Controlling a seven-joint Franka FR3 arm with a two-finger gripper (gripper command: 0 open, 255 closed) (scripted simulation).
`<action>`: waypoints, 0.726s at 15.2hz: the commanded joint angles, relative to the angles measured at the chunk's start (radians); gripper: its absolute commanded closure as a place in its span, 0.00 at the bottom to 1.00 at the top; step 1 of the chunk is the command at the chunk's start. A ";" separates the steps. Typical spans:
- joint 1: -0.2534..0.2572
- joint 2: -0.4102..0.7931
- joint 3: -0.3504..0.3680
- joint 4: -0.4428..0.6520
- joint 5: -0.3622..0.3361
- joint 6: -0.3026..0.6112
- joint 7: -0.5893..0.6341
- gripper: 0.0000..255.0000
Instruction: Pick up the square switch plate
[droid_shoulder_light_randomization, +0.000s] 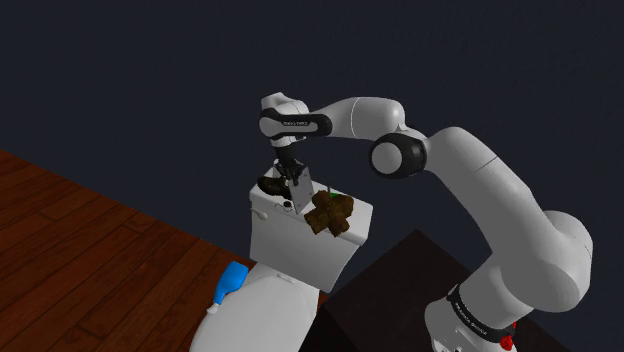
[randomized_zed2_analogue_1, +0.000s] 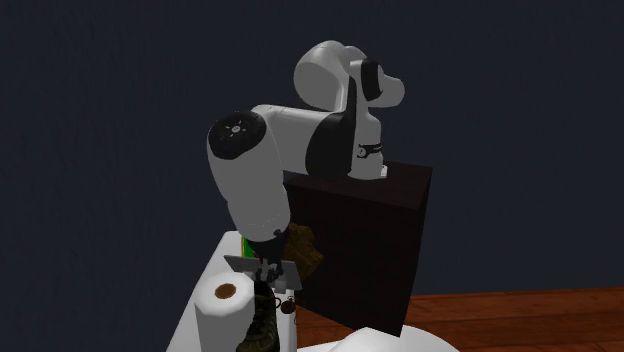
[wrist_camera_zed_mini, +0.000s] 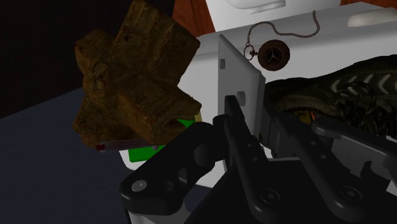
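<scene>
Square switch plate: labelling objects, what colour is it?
Plain grey square switch plate; wrist view shows it best.

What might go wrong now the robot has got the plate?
The jaws pinch the plate near one end, so it might tilt or slip out. The brown cross sits close beside the jaws; a sideways swing might knock it off the white tank. The watch lies nearby too and might get bumped.
</scene>
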 joint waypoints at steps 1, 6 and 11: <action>0.000 0.001 0.000 0.001 0.000 0.001 -0.001 1.00; -0.004 -0.036 0.003 -0.026 0.001 -0.010 -0.001 1.00; -0.006 -0.081 0.006 -0.040 0.003 -0.041 -0.004 1.00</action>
